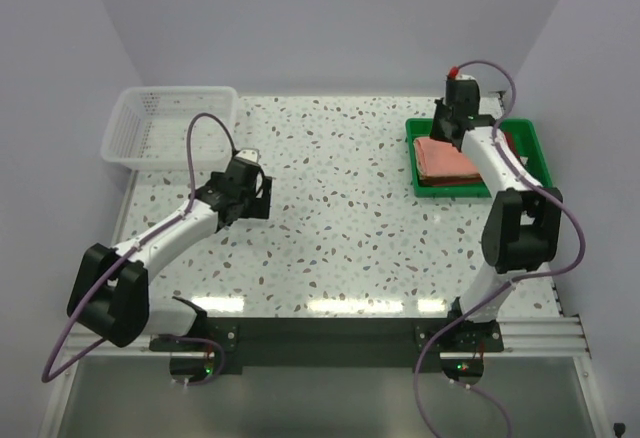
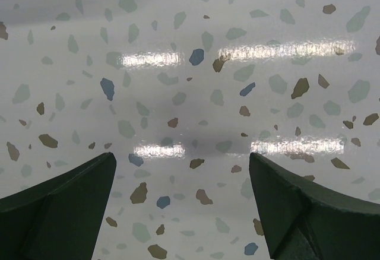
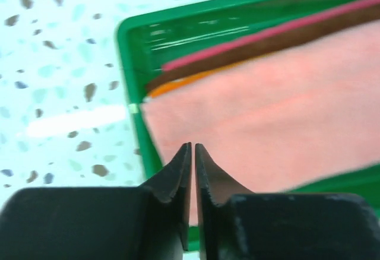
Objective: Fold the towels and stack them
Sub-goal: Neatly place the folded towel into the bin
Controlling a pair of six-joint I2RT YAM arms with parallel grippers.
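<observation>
From above, the bench point(image 1: 340, 218) is a glossy white slab flecked with grey, brown and blue chips, closed in by plain pale lilac walls point(image 1: 330, 18). The left tool point(image 1: 258, 193) hangs low over bare bench on a bent, forward-reaching arm, and a white mesh basket point(image 1: 170, 123) sits beyond it and off to its left. The right arm stretches forward, its right tool point(image 1: 448, 128) pointing down at the green tray point(image 1: 530, 138). Its tips are hidden by its own body. The towels point(image 1: 445, 161) lie stacked in the tray just beneath and on the near side of it, only the salmon top one plain. In the left wrist view the left tool point(image 2: 184, 206) is spread wide, its dark green fingers point(image 2: 59, 206) cut off at the lower corners, with only speckled bench point(image 2: 190, 64) between and ahead of them. The right wrist view is blurred: the right tool point(image 3: 193, 153) is pressed almost together, a thin slit between the tips and nothing pinched, poised over the near edge of the salmon towel point(image 3: 285, 111). Ahead of it, slivers of the orange towel point(image 3: 178, 85), brown towel point(image 3: 267, 43) and hot pink towel point(image 3: 267, 33) peek from under, inside the tray's wall point(image 3: 136, 40).
</observation>
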